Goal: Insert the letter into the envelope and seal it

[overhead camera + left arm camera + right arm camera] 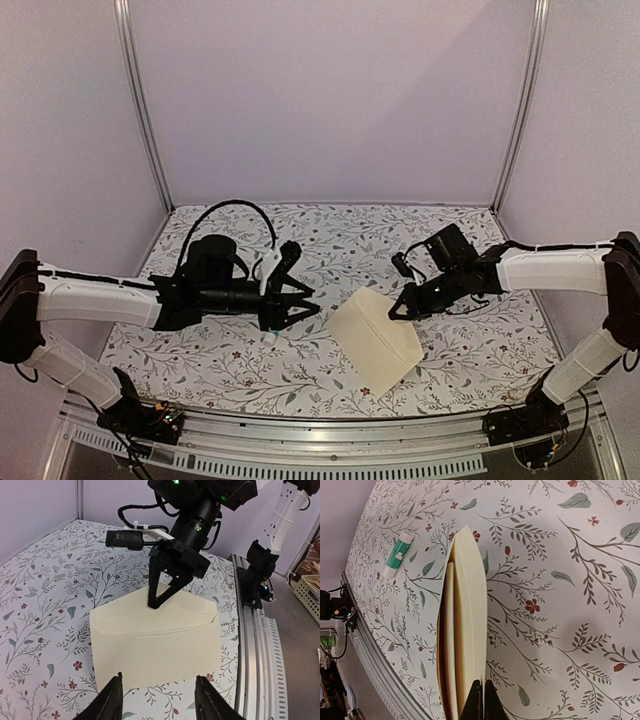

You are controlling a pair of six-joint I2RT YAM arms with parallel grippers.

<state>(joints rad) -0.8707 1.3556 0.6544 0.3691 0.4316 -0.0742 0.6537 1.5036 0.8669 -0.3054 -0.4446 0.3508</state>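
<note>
Floral tablecloth [250,365] under lilac walls [330,100]. At left, the left gripper [314,301] hangs with fingers spread wide, apart from the envelope [375,335] at centre, a sheet [449,630] inside its gaping mouth; the right gripper [397,313] is pinched tight on one edge

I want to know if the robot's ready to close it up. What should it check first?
1. Right claw pinching the envelope: ok.
2. Left claw open and empty: ok.
3. Letter inside: cannot tell, only pale layers show.
4. Envelope sealed: not ok, its mouth gapes.
5. Glue stick close by on the table: ok.
</note>
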